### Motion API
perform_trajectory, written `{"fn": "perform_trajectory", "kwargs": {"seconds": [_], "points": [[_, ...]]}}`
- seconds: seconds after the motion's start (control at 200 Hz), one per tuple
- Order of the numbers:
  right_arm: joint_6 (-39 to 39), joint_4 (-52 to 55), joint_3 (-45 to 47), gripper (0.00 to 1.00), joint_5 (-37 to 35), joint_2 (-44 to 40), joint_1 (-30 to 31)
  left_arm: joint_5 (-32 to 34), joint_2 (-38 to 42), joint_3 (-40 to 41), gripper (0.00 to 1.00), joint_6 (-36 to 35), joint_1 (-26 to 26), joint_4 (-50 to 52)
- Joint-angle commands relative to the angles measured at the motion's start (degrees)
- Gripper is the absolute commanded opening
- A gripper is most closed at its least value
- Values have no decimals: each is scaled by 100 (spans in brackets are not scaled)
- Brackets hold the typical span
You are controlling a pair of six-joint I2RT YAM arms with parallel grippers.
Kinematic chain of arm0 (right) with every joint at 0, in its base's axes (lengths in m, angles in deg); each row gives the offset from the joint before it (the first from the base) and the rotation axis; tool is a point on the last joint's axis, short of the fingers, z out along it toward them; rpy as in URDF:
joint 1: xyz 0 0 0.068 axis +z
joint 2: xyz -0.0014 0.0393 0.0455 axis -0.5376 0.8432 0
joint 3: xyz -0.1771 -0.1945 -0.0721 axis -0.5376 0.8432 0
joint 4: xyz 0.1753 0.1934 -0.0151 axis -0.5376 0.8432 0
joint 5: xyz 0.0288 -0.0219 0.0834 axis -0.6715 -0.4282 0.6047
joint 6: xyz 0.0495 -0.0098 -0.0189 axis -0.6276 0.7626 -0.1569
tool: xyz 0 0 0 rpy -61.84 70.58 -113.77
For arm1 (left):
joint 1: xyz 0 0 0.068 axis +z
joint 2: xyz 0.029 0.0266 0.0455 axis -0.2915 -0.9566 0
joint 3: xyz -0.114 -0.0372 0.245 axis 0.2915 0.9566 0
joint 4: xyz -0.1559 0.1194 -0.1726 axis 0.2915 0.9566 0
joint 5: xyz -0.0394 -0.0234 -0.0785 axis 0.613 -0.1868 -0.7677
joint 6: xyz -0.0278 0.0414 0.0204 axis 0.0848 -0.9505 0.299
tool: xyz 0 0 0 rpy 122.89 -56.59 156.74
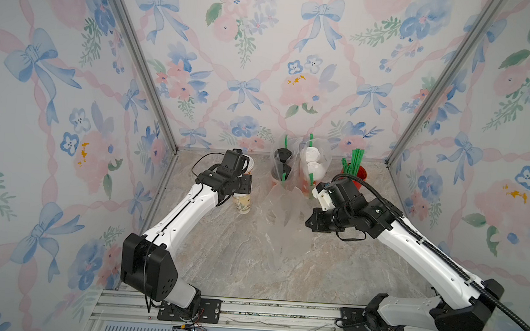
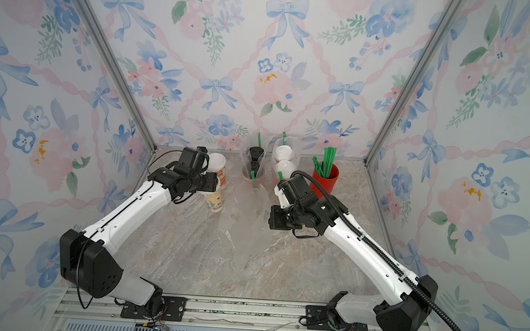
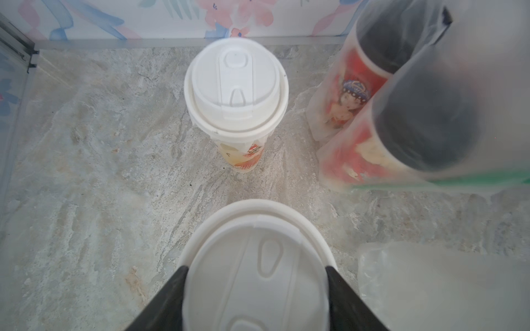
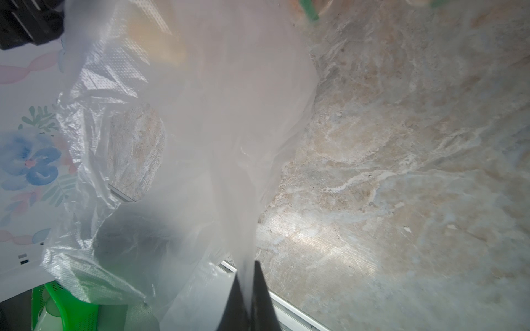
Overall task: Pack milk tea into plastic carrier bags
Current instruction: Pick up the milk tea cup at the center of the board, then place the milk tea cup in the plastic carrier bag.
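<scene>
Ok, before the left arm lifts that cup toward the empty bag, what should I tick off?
1. Grip: left tool closed on lid of near cup, both sides: ok.
2. Bag held: right tool pinches empty bag: ok.
3. Bag mouth open enough: cannot tell.
4. Clearance: far cup stands apart from near cup: ok.
5. Obstacles: packed bags upright at the back: ok.
</scene>
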Motion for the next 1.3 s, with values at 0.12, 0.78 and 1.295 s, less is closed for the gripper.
{"fn": "perform_trajectory", "kwargs": {"seconds": [0.12,0.78,1.295], "points": [[24,71,-134,0,49,108,60,-185,368,-788,54,-33,-186,317],[26,-35,-123,0,98,234,100,-5,602,-2775,47,125,-1196,1499],[26,-26,-182,0,90,280,155,-487,782,-3208,44,326,-1698,1574]]}}
